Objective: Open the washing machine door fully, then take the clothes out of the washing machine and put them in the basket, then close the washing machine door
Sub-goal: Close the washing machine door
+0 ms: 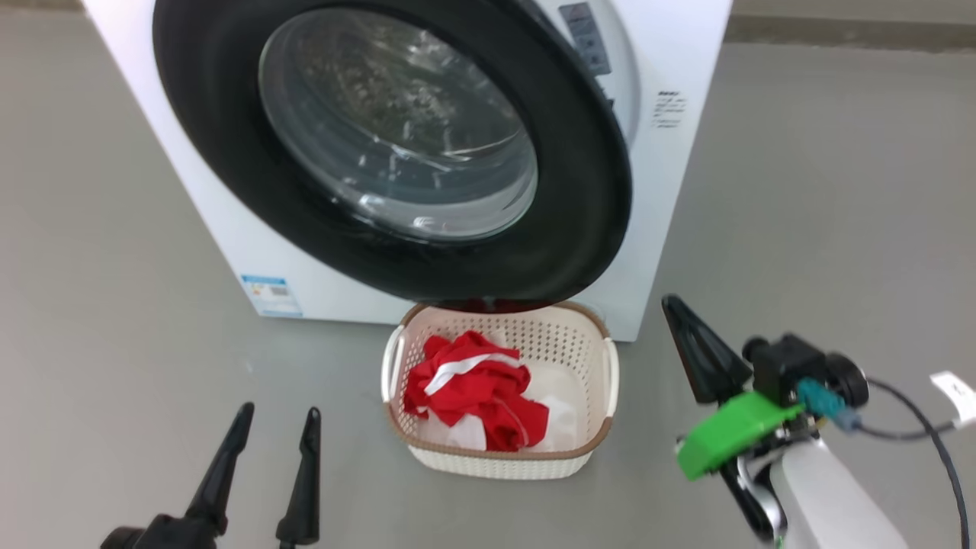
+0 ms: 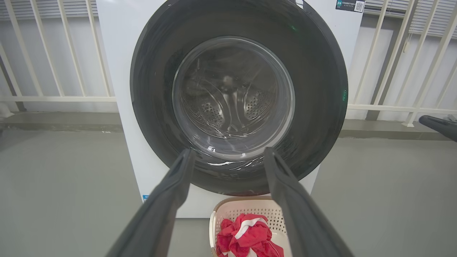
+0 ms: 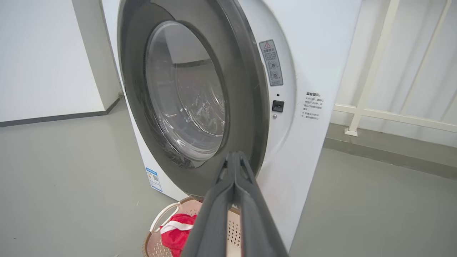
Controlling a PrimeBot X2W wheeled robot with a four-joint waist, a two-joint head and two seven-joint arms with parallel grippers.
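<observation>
The washing machine door (image 1: 579,191) is swung nearly against the white washing machine (image 1: 679,152), its right edge still standing a little off the front panel (image 3: 285,107). The clothes (image 1: 473,389), red with white stripes, lie in the cream basket (image 1: 503,465) on the floor just below the door. My left gripper (image 1: 278,412) is open and empty, left of the basket and pointing at the door (image 2: 321,89). Right of the basket, my right gripper (image 1: 675,305) is shut on nothing. In the right wrist view its tips (image 3: 234,155) point at the door's lower right rim (image 3: 242,89).
Grey floor (image 1: 801,229) spreads on both sides of the machine. A white railing (image 2: 53,98) and wall run behind it. A black cable (image 1: 930,435) trails from my right wrist. A blue label (image 1: 271,293) sits low on the machine's front.
</observation>
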